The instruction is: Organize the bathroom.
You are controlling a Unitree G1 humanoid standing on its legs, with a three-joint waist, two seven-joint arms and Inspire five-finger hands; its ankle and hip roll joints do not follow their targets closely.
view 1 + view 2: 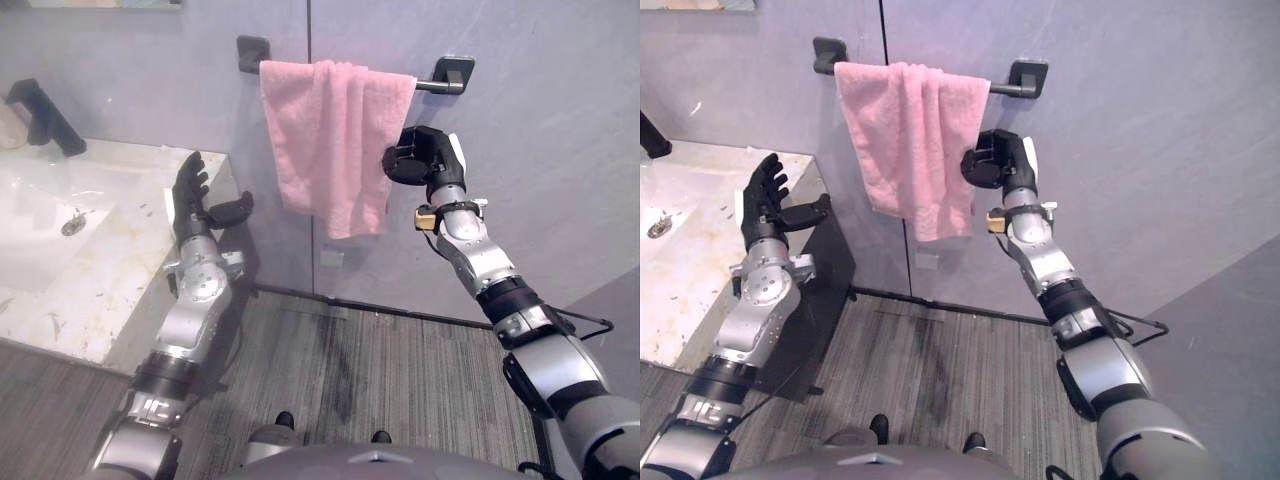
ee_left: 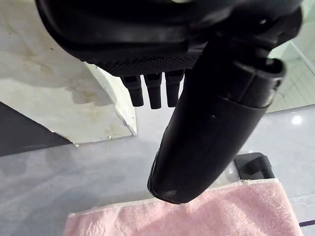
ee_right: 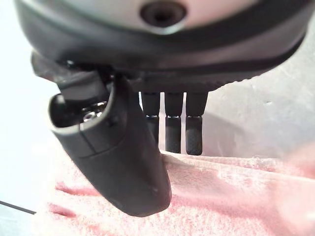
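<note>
Reaching for towel on bar, right hand at its edge.
Pink towel (image 1: 325, 140) hangs bunched over the wall bar (image 1: 440, 86), toward the bar's left end, well above the floor. Right hand (image 1: 420, 158) sits at the towel's right edge; its wrist view shows straight fingers (image 3: 173, 129) against the cloth and the thumb in front, nothing pinched as far as I can tell. Left hand (image 1: 197, 200) idle, fingers spread, by the counter (image 1: 120, 290) corner. Step looks like straightening or taking down the towel; next move probably needs thumb and fingers closed on the edge before pulling along the bar. No readable labels or writing.
</note>
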